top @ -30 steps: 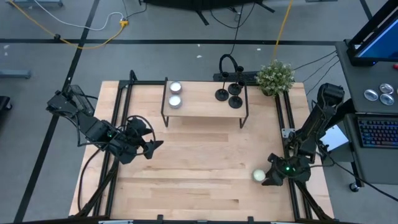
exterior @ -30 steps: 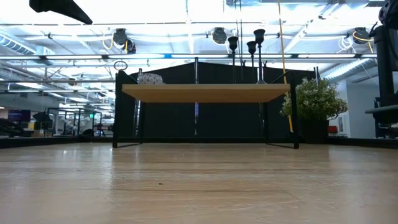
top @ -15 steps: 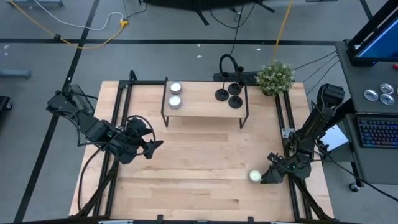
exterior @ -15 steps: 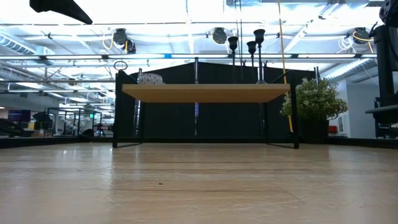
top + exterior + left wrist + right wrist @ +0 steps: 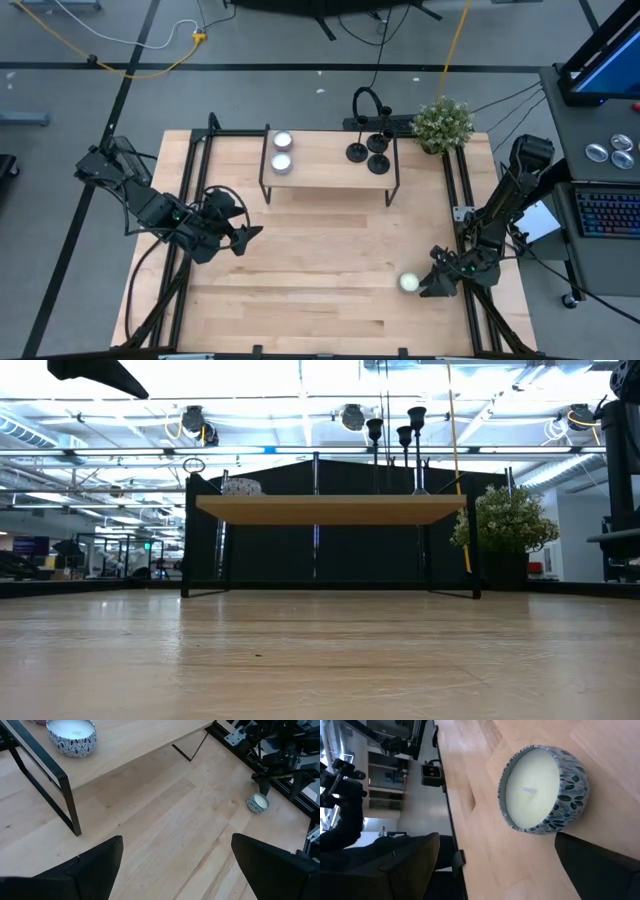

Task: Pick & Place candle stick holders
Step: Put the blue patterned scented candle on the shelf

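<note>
The three candle stick holders (image 5: 367, 153) stand close together on the right part of the small raised shelf (image 5: 330, 170) at the far side of the tabletop (image 5: 320, 290), each upright on its round black base. From the low camera their thin stems (image 5: 400, 435) rise above the shelf board against the ceiling lights. On the left part of the same shelf sit two candles in patterned tins (image 5: 281, 152), one just behind the other. A small potted plant (image 5: 442, 123) stands at the far right corner of the tabletop, just beside the shelf's right end, and a black headset (image 5: 367, 103) lies just behind the shelf.

My right fingers (image 5: 425, 285) are low over the near right part of the tabletop, well apart from the holders. They are spread wide and hold nothing; a third candle in a patterned tin (image 5: 543, 790) sits on the wood between and just ahead of them, and I cannot tell whether either finger touches it.

My left fingers (image 5: 245, 238) hover over the left middle of the tabletop, in front of the shelf's left legs, also spread wide and empty. Past them my wrist camera shows the shelf leg (image 5: 47, 785), one tin on the shelf above, and my right arm (image 5: 280, 755) with the loose candle far across the wood
</note>
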